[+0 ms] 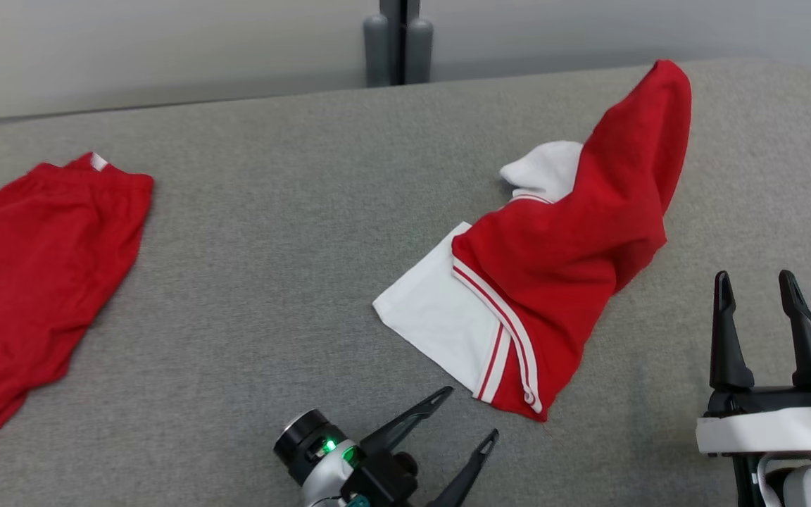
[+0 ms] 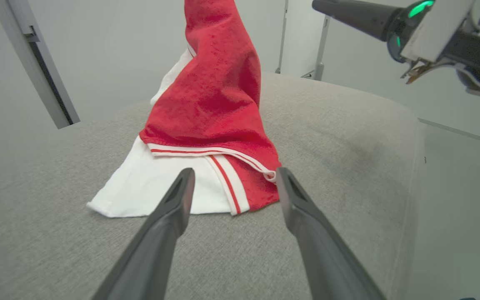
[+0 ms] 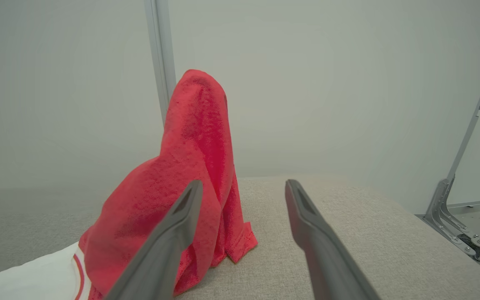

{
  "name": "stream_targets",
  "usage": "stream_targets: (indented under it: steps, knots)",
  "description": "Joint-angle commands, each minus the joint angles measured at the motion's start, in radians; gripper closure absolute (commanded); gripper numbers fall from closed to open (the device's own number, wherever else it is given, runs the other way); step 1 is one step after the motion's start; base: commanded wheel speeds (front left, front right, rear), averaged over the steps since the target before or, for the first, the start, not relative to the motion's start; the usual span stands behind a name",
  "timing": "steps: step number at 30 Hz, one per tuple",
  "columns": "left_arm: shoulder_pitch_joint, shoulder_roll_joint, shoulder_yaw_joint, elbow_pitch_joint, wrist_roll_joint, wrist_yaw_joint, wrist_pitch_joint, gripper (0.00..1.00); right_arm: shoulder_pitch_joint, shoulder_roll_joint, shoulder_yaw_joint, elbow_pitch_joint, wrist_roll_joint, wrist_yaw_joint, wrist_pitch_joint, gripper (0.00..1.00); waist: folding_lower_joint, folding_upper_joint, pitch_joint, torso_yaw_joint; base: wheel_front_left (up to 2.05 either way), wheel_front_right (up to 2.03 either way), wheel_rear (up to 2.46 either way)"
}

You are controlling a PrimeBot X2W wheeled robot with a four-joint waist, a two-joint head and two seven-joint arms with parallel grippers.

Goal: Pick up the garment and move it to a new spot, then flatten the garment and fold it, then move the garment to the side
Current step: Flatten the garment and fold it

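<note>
So, far left on the grey woven-fabric table top (image 1: 272, 211) there's a plain red cloth piece (image 1: 39, 282) lying rumpled but mostly flat, well apart from everything else. Moving right, my left gripper (image 1: 470, 411) sits low near the front edge, jaws spread wide with nothing between them. Its fingers angle up and to the right, toward the near corner of the red and white knit garment (image 1: 560, 267). It's close, but a strip of bare table shows in between. In my left wrist view that gripper (image 2: 235, 171) lines up on the striped hem of the garment (image 2: 215, 104), white panel on the left, red on the right. The garment itself sits right of centre on the table: the white part lies flat and the red part is heaped into a tall peak toward the back, with nothing gripping it. Further right, my right gripper (image 1: 754, 276) has its jaws apart and empty too, fingers pointing away from me, beside the garment's right edge and not touching it. In my right wrist view that gripper (image 3: 244, 183) faces the garment (image 3: 190, 137), red peak rising on the left finger's side.
</note>
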Motion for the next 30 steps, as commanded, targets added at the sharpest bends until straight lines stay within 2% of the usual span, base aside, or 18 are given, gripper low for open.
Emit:
stream_targets:
  steps: [1,5,8,17,22,23,25,26,30]
  knots:
    - [-0.043,0.019,-0.035,0.016,-0.025,0.0,0.0,0.0,-0.02,-0.002,0.002,-0.007,0.004,-0.002,-0.001,0.0,0.0,0.0,0.084,-0.071,0.0,0.0,0.0]
    - [-0.151,0.045,-0.205,0.089,-0.149,-0.001,0.0,0.0,-0.049,-0.002,-0.003,-0.018,0.012,-0.002,-0.001,0.0,0.0,0.0,0.144,-0.114,0.0,0.0,0.0]
    - [-0.211,0.058,-0.26,0.132,-0.213,-0.001,0.0,0.0,-0.062,-0.002,-0.004,-0.024,0.018,-0.002,-0.001,0.0,0.0,0.0,0.169,-0.141,0.0,0.0,0.0]
    - [-0.258,0.048,-0.29,0.175,-0.352,-0.001,0.0,0.0,-0.067,-0.002,0.003,-0.027,0.032,-0.002,-0.001,0.0,0.0,0.0,0.19,-0.181,0.0,0.0,0.0]
    - [-0.29,0.055,-0.292,0.182,-0.382,-0.001,0.001,0.0,-0.078,-0.002,0.01,-0.028,0.04,-0.002,-0.001,0.0,0.0,0.0,0.2,-0.193,0.0,0.0,0.0]
    - [-0.297,0.058,-0.293,0.186,-0.385,-0.001,0.001,0.07,-0.079,-0.002,0.012,-0.03,0.043,-0.002,-0.001,0.0,0.0,0.0,0.201,-0.195,0.0,0.0,0.0]
    - [-0.305,0.06,-0.289,0.193,-0.391,-0.001,0.001,0.72,-0.08,-0.002,0.014,-0.031,0.043,-0.002,-0.001,0.0,0.0,0.0,0.204,-0.198,0.0,0.0,0.0]
    - [-0.306,0.061,-0.286,0.196,-0.396,-0.001,0.001,1.0,-0.08,-0.002,0.015,-0.032,0.044,-0.002,-0.001,0.0,0.0,0.0,0.204,-0.199,0.0,0.0,0.0]
    - [-0.318,0.06,-0.262,0.181,-0.406,-0.001,0.001,1.0,-0.081,-0.002,0.013,-0.031,0.048,-0.002,-0.001,0.0,0.0,0.0,0.201,-0.199,0.0,0.0,0.0]
